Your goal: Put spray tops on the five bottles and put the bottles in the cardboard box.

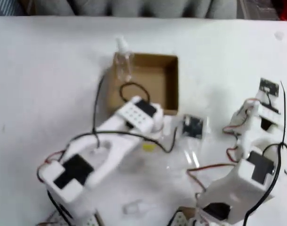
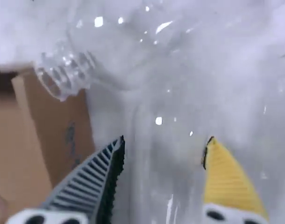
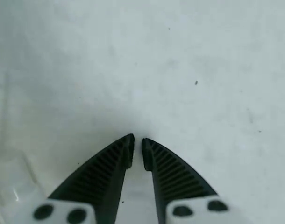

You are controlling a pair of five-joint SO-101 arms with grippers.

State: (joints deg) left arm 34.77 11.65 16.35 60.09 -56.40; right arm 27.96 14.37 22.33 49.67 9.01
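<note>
The cardboard box (image 1: 173, 84) stood open near the middle of the surface (image 1: 49, 56), somewhat toward its far edge. One bottle with a spray top (image 1: 123, 63) stood upright in the box's far left corner, its top above the rim. The left arm (image 1: 106, 146) ran from the near left corner of the surface to the near side of the box. In the left wrist view, the left end effector (image 2: 163, 144) was spread wide, with one grey finger (image 2: 103, 172) and one yellow finger (image 2: 224, 172). Clear plastic lay between them; contact with the pads could not be determined. Just beyond the fingertips an uncapped bottle (image 2: 114, 46) lay on its side on the surface, its threaded neck (image 2: 63, 77) bare and just beside the outer wall of the box (image 2: 49, 135). Further clear plastic items (image 1: 188, 157) lay on the surface between the two arms, and another (image 1: 134, 206) near the near edge. These were too blurred to identify. The right arm (image 1: 247, 179) was near the right edge, toward the near corner. The right end effector (image 3: 138, 140) was all but closed, with a narrow slit between its black fingertips. It held nothing and hung over bare surface (image 3: 180, 56).
</note>
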